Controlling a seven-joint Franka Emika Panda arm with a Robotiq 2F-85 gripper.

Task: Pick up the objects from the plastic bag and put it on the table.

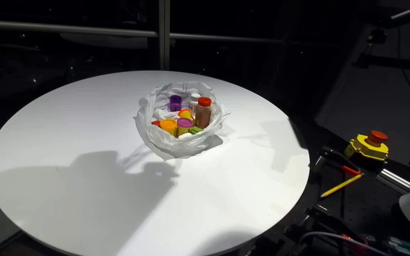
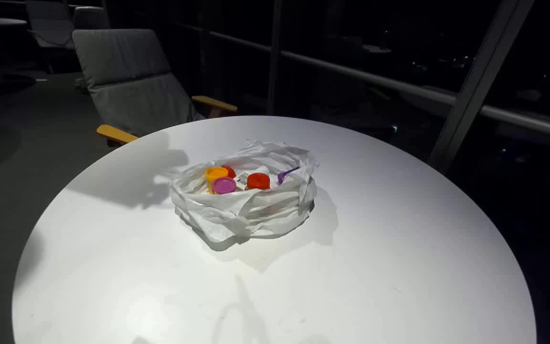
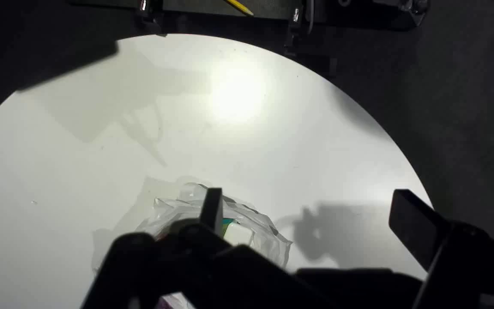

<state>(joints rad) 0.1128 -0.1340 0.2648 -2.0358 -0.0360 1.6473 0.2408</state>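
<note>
White bag [image 1: 171, 144] at 1 o'clock on table [image 1: 66, 117] in an exterior view | inside: jar [image 1: 203, 114] at 3 o'clock, orange tub [image 1: 168, 128] at 8, purple-lidded tub [image 1: 184, 126] at 6 | wrist view: gripper [image 3: 311, 214] released, fingers [image 3: 215, 206] wide apart, 1 partly hiding bag

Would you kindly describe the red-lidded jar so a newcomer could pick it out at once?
On the round white table sits an open white plastic bag. Inside, in an exterior view, the jar is just right of the purple-lidded tub. Its red lid over a brown body sets it apart from that tub and from the white bottle behind it.
</note>
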